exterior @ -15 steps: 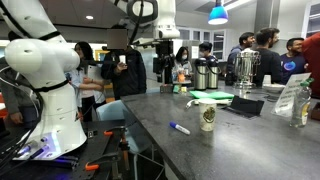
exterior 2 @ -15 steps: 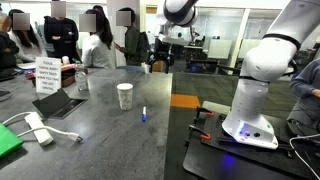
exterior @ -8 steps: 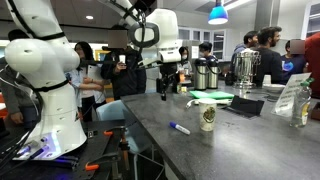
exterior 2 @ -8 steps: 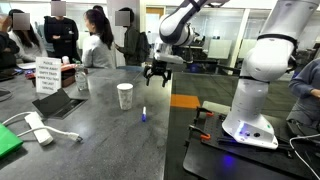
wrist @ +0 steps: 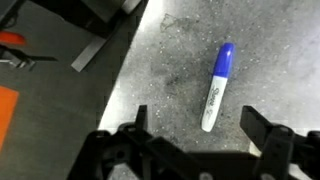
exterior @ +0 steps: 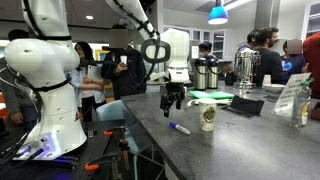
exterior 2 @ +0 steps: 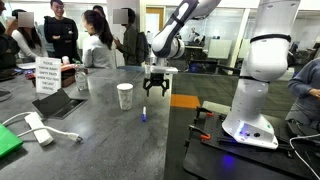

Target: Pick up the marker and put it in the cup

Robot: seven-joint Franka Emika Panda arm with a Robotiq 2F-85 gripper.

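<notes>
The end effector (exterior: 173, 100) hangs open above the marker (exterior: 180, 128), lying flat on the desk (exterior: 250, 145) left of the cup (exterior: 207, 116); an off-centre descent could knock it rolling out of reach.

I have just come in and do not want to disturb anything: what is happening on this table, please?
A white robot arm is about to pick up a marker. Its gripper hovers with open fingers above the blue and white pen-like marker, which lies flat on the dark grey speckled table. Nothing is grasped yet. The pale cream paper cup with a dark round emblem stands upright near the marker, apart from it.
</notes>
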